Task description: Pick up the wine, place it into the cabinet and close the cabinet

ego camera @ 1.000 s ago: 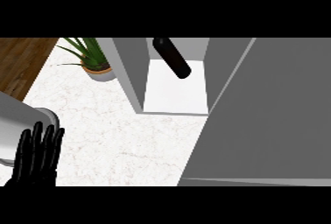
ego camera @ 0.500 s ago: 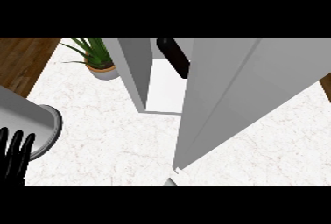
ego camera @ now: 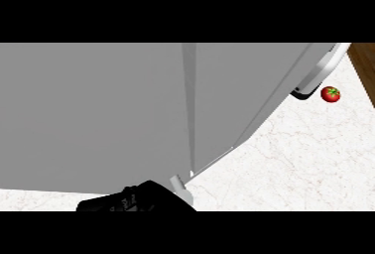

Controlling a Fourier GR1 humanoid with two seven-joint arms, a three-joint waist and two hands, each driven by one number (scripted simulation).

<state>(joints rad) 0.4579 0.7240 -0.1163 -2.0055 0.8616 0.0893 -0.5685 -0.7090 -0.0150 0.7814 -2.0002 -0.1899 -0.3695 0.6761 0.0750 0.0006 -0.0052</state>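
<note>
The grey cabinet (ego camera: 95, 114) fills most of the head view. A vertical seam runs down it, and the door panel (ego camera: 242, 89) lies left of that seam. The wine bottle is out of sight, hidden behind the grey panels. My right hand (ego camera: 143, 201) shows as a dark shape at the bottom edge, just below the cabinet's lower edge near the seam. A small grey piece (ego camera: 180, 187) sits between the hand and the panel. My left hand is outside the view.
A red tomato (ego camera: 330, 94) lies on the white marble counter (ego camera: 293, 168) at the right. A pale object (ego camera: 326, 67) with a dark foot stands behind the cabinet at the upper right. Brown wood shows at the far right corner.
The door has swung across and now covers the cabinet's opening and the bottle. The view has shifted right: the plant and my left hand are gone, and the tomato has appeared.
</note>
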